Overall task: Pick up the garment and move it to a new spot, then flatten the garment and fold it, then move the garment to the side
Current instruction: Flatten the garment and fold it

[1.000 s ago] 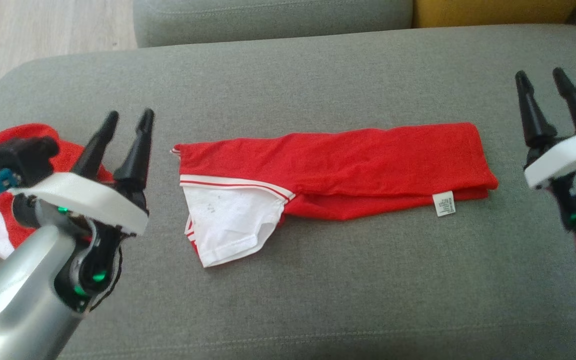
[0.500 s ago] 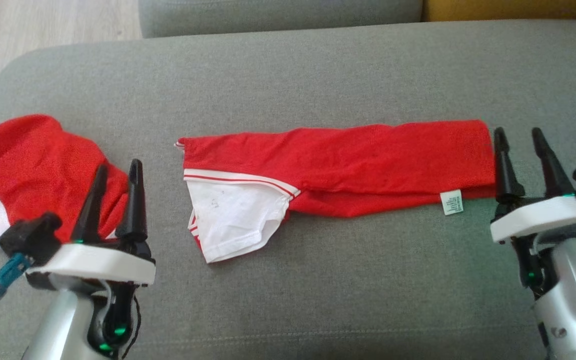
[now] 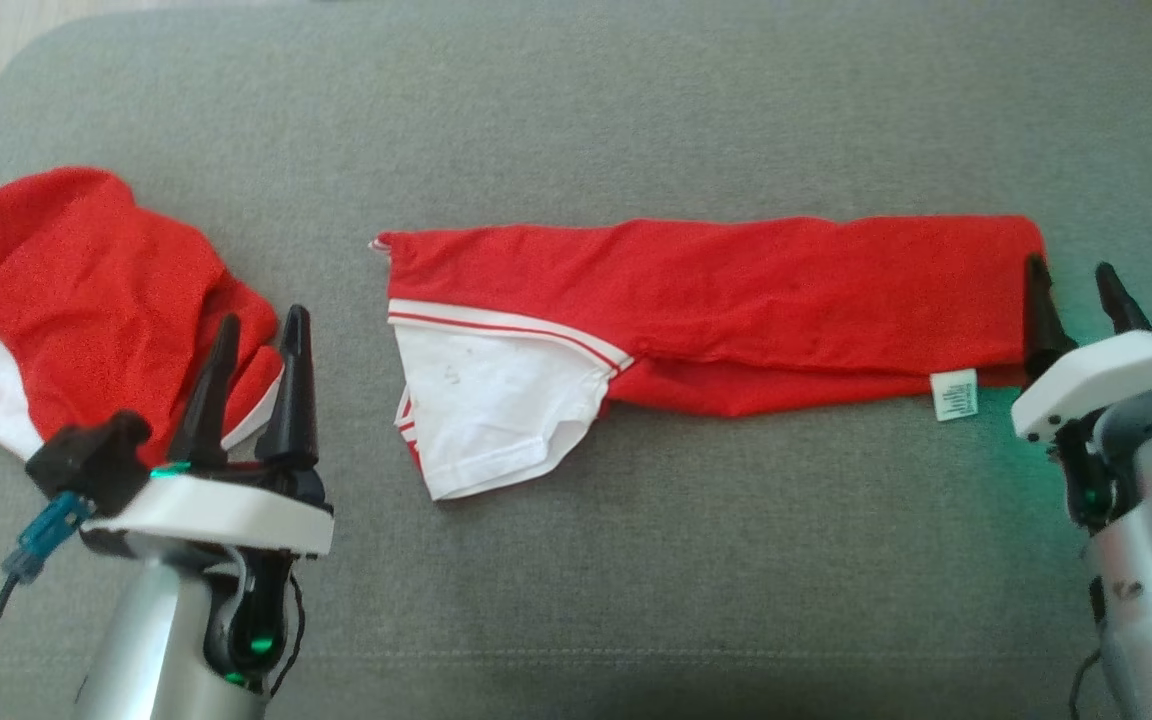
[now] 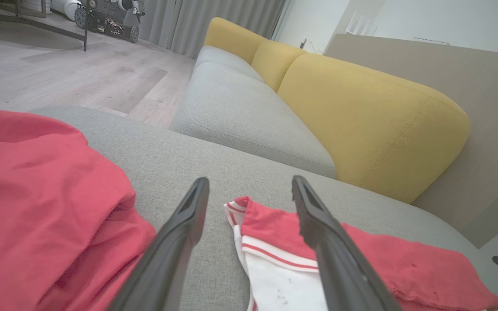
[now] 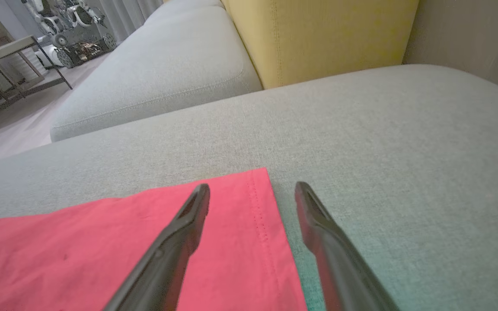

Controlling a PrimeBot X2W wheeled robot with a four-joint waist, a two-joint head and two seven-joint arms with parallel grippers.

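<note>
Red garment (image 3: 716, 300): lies as a long folded strip across the grey cushion (image 3: 636, 580), with a white panel (image 3: 496, 400) at its left end.
Right hand (image 3: 1070, 268): has come in from the far right to the strip's right hem. Its fingers are spread, one over cloth and one over cushion, gripping nothing.
Left hand (image 3: 263, 318): has drawn back lower, spread and empty, beside a second crumpled red piece (image 3: 86, 280) and apart from the strip.
Meaning: probably lining up the right hand to take the right end, though the left end is not yet reached.
Care tag (image 3: 954, 394): white, at the lower right edge, print too small to read.
Panel marks: faint and dark, not legible.
</note>
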